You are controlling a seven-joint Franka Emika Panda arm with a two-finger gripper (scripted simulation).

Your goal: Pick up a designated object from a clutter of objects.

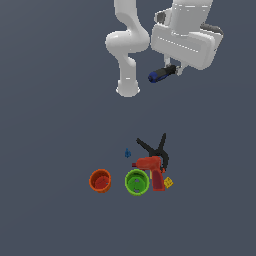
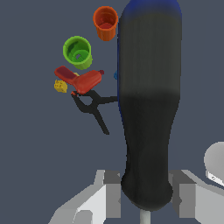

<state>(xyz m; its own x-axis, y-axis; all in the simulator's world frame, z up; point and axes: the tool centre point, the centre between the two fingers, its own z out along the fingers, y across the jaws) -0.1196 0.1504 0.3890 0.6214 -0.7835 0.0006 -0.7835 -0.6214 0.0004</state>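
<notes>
Above the dark floor, tool clamped around the lifted screwdriver.

We find no readable text, labels, brand names, numbers or signs in either view. The screwdriver, the orange cup, the green cup, the red toy drill, the black clamp and the robot arm all show plain, unmarked surfaces. The small yellow piece is too small for us to tell whether it carries markings.
</notes>
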